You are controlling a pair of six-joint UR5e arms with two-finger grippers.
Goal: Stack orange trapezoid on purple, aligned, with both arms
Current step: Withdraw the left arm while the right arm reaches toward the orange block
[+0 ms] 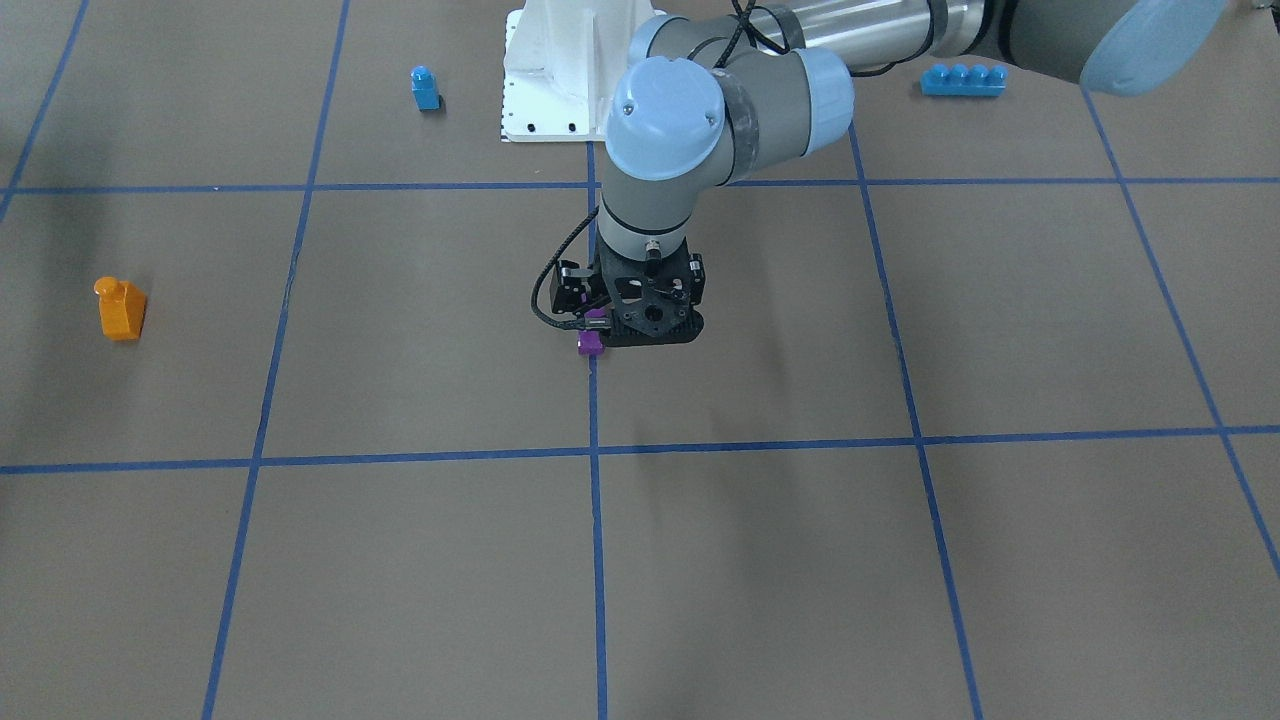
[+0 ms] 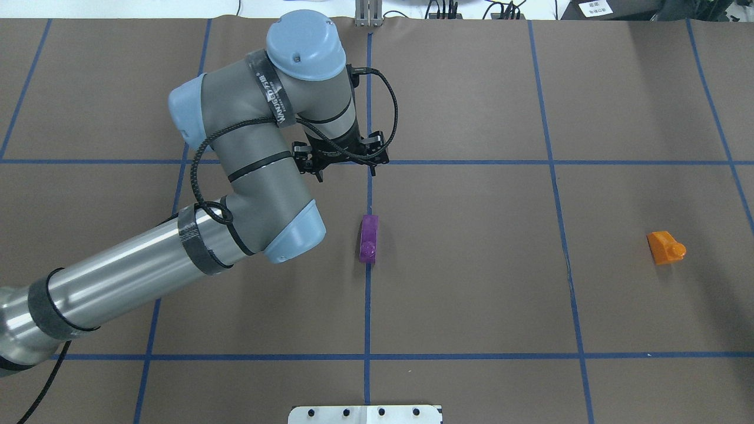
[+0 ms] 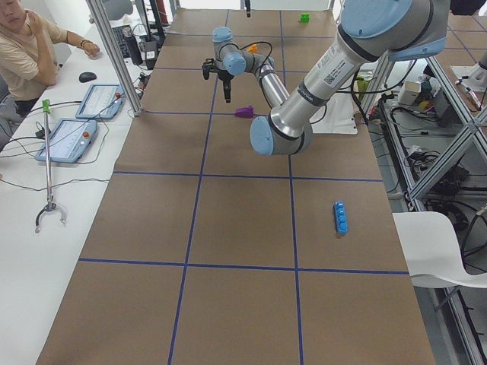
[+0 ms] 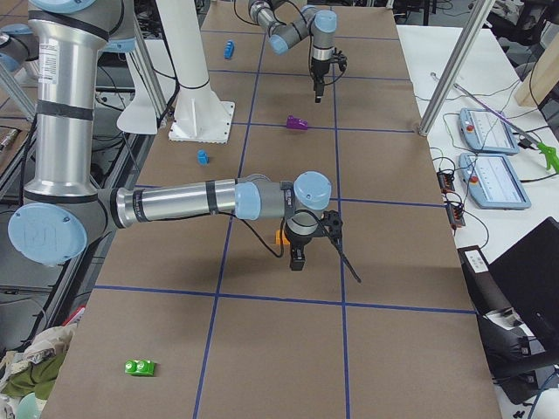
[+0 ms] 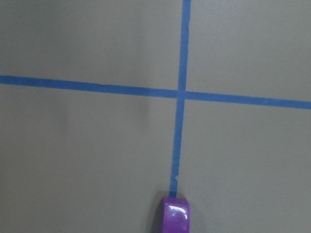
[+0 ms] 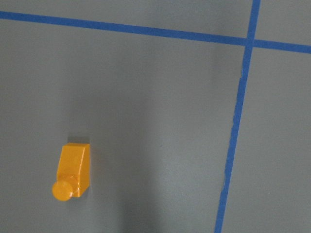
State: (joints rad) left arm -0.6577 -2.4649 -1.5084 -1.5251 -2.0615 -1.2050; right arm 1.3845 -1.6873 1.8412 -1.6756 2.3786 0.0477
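Observation:
The orange trapezoid point(image 1: 122, 308) stands alone on the brown table, far on the robot's right point(image 2: 665, 247). It also shows low left in the right wrist view point(image 6: 73, 170). The purple block point(image 2: 369, 237) sits on the blue centre line and shows at the bottom of the left wrist view point(image 5: 175, 214). My left gripper point(image 2: 341, 158) hangs raised over the table, just beyond the purple block. In the front view the left gripper point(image 1: 645, 320) hides most of the purple block point(image 1: 590, 344). Its fingers are hidden. My right gripper point(image 4: 301, 253) hovers by the orange trapezoid point(image 4: 280, 236); I cannot tell its state.
A small blue single-stud block point(image 1: 425, 88) and a long blue four-stud brick point(image 1: 962, 80) lie near the white base pedestal point(image 1: 555, 70). A green brick point(image 4: 140, 367) lies near the table's right end. An operator point(image 3: 30, 46) sits at a side desk.

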